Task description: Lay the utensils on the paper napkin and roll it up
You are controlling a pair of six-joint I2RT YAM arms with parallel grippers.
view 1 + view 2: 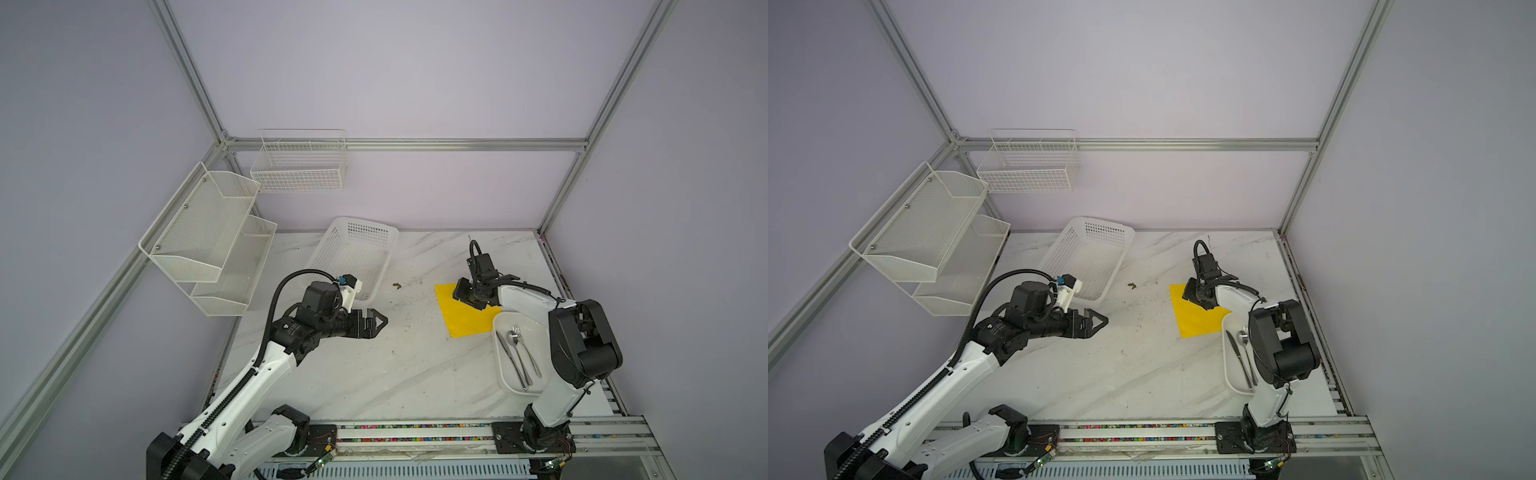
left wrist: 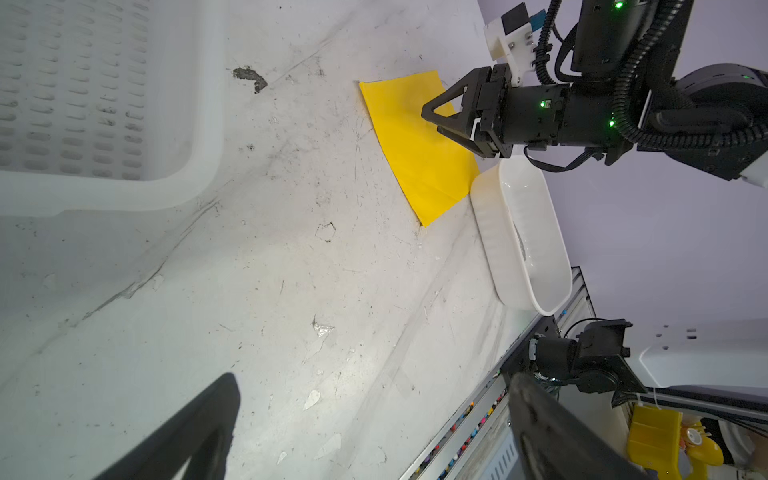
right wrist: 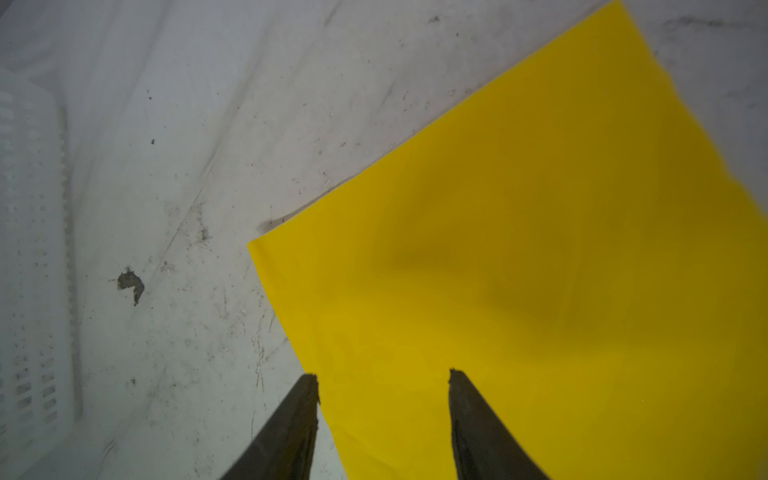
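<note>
Reaching down over the far part of the paper napkin, the right pincer stands released, its two dark fingers spread with nothing between them. The right wrist view shows one tip above the yellow sheet and the other at its edge, though whether they touch the paper cannot be told.

The napkin lies flat and unrolled on the marble-patterned table, right of the middle in both top views. Just beside it, nearer the robot's base, a white tray has its far end touching the sheet's edge. Inside the tray a knife, a spoon and a fork lie side by side along its length.

The left pincer, likewise released and spread wide, hangs over bare table well apart from the napkin, its tips pointing toward it. Behind that arm a white perforated basket sits at the back of the table, and two white wire racks hang on the walls at the left corner.
</note>
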